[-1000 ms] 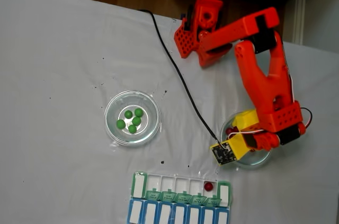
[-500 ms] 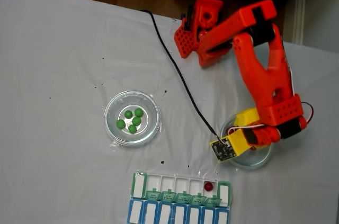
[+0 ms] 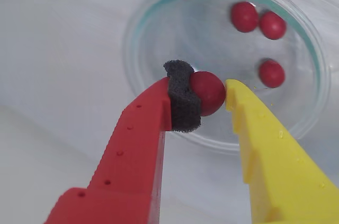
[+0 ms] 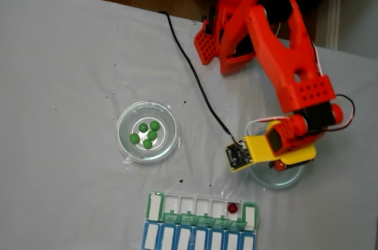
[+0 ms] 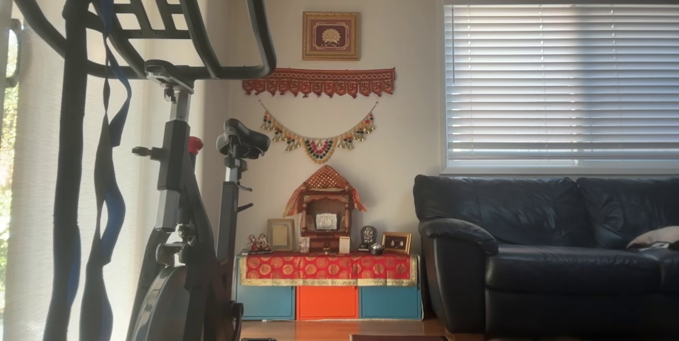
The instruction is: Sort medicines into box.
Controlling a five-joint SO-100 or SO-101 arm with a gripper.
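Gripping a dark red ball [image 3: 207, 92], the gripper [image 3: 212, 97] shows in the wrist view with its red finger [image 3: 139, 144] on the left, padded with a block of dark foam [image 3: 183, 97], and its yellow finger [image 3: 270, 155] on the right; the ball is pinched between foam and yellow tip. Behind it lies a round clear glass dish [image 3: 153, 28] holding three more red balls [image 3: 271, 73], two touching each other near the far rim and one apart, closer to the yellow finger.

In the fixed view, going from the left of the white cloth, another glass dish [image 4: 127, 138] holds five green balls [image 4: 148, 133] clustered near its middle. Below and to its right, at the bottom edge, sits the pill organiser [image 4: 155, 205]: a white row with green lids folded open, joined to a blue-lidded row beneath. One red ball [image 4: 233, 208] lies in the second compartment from the right of the green row. A black cable [image 4: 195, 78] runs across the cloth to a small circuit board [image 4: 237, 155] on the wrist. Further right, the orange arm [image 4: 286, 55] reaches down over the second dish [image 4: 277, 180], its yellow wrist part covering most of it, well apart from the organiser.

The other view shows an exercise bike [image 5: 175, 182] at left, a small shrine [image 5: 324, 208] in the middle, and a dark sofa [image 5: 546, 245] under window blinds at right.
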